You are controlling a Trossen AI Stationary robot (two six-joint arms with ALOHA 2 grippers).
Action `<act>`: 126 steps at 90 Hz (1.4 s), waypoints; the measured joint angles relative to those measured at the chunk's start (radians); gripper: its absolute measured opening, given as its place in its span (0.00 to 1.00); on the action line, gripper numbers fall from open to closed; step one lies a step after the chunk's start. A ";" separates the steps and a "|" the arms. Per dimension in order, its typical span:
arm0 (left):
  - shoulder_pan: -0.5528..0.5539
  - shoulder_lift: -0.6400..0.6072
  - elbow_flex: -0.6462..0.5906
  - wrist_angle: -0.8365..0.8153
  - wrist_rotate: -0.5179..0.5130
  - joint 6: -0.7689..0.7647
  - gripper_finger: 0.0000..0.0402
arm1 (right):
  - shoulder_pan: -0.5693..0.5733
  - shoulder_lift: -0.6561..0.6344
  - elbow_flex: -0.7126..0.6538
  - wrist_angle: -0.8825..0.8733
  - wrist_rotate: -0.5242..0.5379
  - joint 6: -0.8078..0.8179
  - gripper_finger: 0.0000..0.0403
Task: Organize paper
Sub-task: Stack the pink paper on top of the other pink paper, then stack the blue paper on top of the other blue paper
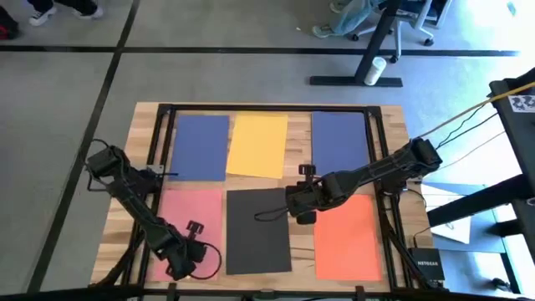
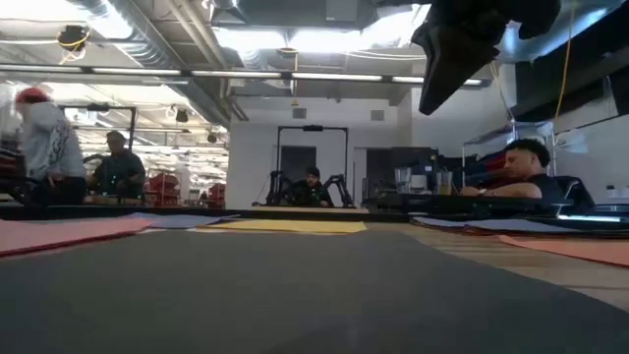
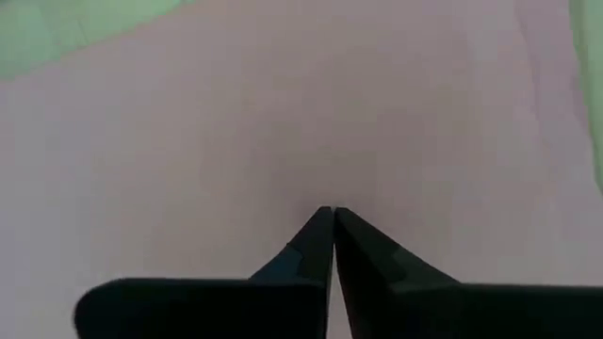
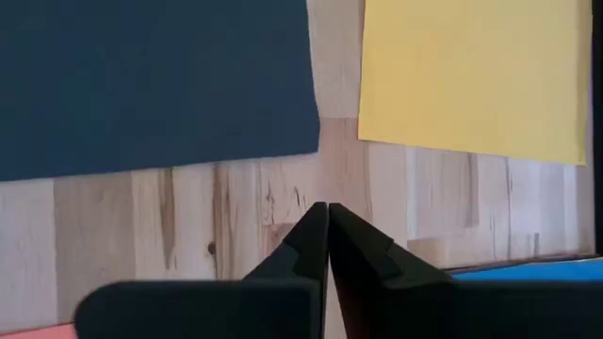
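Both pairs of fingers are pressed together with nothing between them: the left gripper (image 3: 332,218) meets at a point above the pink sheet (image 1: 191,213), and the right gripper (image 4: 327,215) does the same over bare wood near the dark grey sheet (image 1: 257,230).

Six sheets of paper lie flat on the wooden table (image 1: 142,125), in two rows, apart from one another. On the far row sit a blue sheet (image 1: 201,146), a yellow sheet (image 1: 259,145) and a second blue sheet (image 1: 338,142); on the near row, pink, dark grey and an orange sheet (image 1: 347,238). A black frame (image 1: 267,107) runs round the table's edges. The left arm reaches over the near left corner, the right arm crosses from the right toward the centre.

Around the table is grey floor with dark lines, a desk leg and a chair base at the far side. From table height, a workshop with ceiling lights, benches and several people (image 2: 521,172) shows behind.

From table height the dark sheet fills the foreground and the other sheets show only as thin strips. The right arm there is a dark shape cut off at the upper edge. From above, the left gripper's tips are hard to make out against the arm.
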 joint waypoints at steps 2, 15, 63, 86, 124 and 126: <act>0.000 0.000 0.000 0.000 0.002 -0.004 0.00 | 0.000 0.000 0.000 0.000 0.000 0.000 0.00; 0.001 0.000 0.001 0.005 0.011 -0.020 0.00 | 0.000 0.000 0.000 0.000 0.000 0.000 0.00; 0.023 -0.003 0.036 0.010 0.006 -0.041 0.00 | 0.000 0.000 0.000 -0.009 -0.009 0.000 0.00; 0.038 -0.094 0.037 0.010 -0.226 -0.121 0.00 | 0.020 0.000 0.000 -0.109 -0.004 0.014 0.00; 0.173 -0.280 -0.138 0.347 -0.363 0.026 0.00 | 0.038 -0.227 -0.272 0.201 -0.024 -0.001 0.00; 0.184 -0.290 -0.152 0.386 -0.364 0.043 0.00 | 0.038 -0.247 -0.296 0.228 -0.028 -0.001 0.00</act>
